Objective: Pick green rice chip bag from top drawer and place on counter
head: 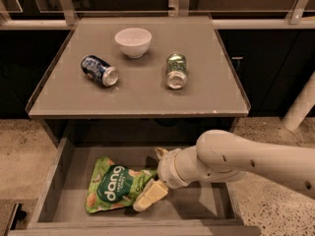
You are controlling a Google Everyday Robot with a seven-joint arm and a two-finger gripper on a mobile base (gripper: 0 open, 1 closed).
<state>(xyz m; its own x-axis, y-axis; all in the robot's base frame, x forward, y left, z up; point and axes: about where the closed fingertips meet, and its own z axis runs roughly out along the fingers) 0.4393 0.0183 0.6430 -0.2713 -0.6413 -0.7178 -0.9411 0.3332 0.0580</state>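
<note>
The green rice chip bag (115, 188) lies flat on the bottom of the open top drawer (54, 181), left of centre, with its "dang" lettering facing up. My gripper (155, 175) reaches in from the right, low inside the drawer at the bag's right end. It is open. One cream finger (150, 195) lies over the bag's lower right corner, and the other (160, 153) stands behind the bag's right edge. The counter (206, 90) is the grey tabletop above the drawer.
On the counter stand a white bowl (133, 42) at the back, a blue can (100, 71) lying on its side at left and a green-patterned can (176, 71) lying right of centre. A white post (300, 107) stands at the far right. The floor is speckled.
</note>
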